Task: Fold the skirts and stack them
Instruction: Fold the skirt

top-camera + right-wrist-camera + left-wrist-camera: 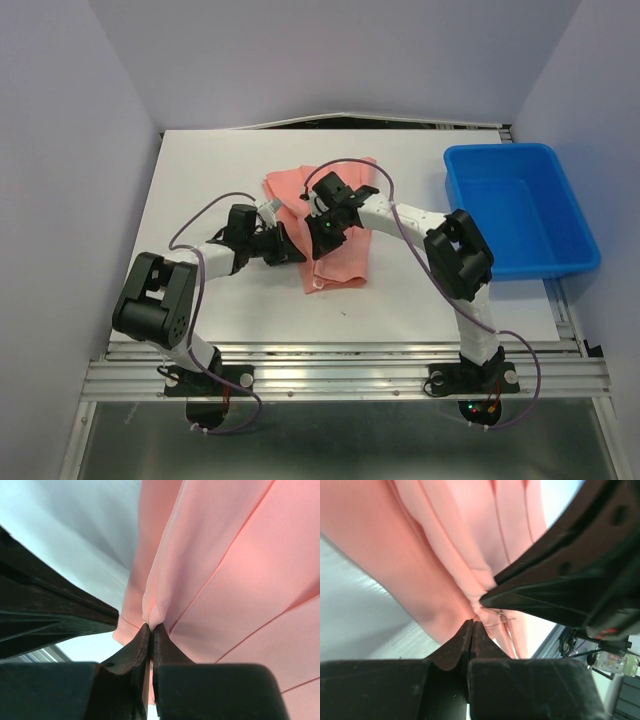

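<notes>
One salmon-pink pleated skirt lies partly folded on the middle of the white table. My left gripper is at the skirt's left edge, and in the left wrist view the gripper is shut on a bunch of the cloth. My right gripper is close beside it over the skirt. In the right wrist view this gripper pinches a small fold of pleated cloth. Each gripper's dark fingers show in the other's wrist view.
A blue plastic bin stands at the table's right side, overhanging the edge. The metal rail with both arm bases runs along the near edge. Grey walls close in the left, right and back.
</notes>
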Robot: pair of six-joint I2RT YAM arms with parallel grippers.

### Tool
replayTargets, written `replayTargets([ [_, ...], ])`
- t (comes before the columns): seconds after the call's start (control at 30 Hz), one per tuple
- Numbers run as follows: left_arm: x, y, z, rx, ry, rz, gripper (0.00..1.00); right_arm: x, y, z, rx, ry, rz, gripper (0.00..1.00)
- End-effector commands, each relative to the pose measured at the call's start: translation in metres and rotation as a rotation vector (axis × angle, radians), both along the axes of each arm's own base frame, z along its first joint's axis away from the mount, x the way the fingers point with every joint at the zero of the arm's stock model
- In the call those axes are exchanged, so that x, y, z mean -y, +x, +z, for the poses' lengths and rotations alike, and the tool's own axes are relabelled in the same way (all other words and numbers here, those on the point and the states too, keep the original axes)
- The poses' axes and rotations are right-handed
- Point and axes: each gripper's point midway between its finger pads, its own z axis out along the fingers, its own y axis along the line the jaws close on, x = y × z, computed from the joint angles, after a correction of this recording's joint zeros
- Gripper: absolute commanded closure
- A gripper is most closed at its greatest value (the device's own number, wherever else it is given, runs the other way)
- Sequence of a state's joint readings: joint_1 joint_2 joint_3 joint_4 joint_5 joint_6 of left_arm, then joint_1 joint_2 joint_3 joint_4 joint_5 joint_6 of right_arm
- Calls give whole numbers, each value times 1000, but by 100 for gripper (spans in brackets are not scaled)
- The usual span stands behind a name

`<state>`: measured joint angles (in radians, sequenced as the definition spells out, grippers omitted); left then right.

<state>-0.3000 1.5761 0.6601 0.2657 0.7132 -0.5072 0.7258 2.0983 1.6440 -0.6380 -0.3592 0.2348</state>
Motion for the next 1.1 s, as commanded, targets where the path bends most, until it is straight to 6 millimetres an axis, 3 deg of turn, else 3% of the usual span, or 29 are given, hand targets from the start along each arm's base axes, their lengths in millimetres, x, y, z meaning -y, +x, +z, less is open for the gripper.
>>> replayTargets([
  [0.0,-6,2,-2,21,25,28,100,-9,26,42,103,90,-13,99],
  [0.1,-6,3,-21,-32,49,25,100,-12,27,52,113,110,-6,99],
  [0.2,-14,3,-55,-93,126,41,100,-13,22,55,97,126,13,99],
  [0.33,-21,3,-78,-137,183,59,100,-16,18,67,97,159,30,99],
  [0.5,-21,2,-80,-147,183,62,100,-30,7,90,35,259,41,99],
  [0.63,-22,3,-78,-139,182,66,100,-37,1,86,-34,296,31,99],
  [0.9,-19,6,-70,-119,170,55,100,-35,0,18,-127,226,-34,99],
  [1.07,-17,8,-42,-43,142,23,97,-32,7,-18,-112,185,-54,99],
])
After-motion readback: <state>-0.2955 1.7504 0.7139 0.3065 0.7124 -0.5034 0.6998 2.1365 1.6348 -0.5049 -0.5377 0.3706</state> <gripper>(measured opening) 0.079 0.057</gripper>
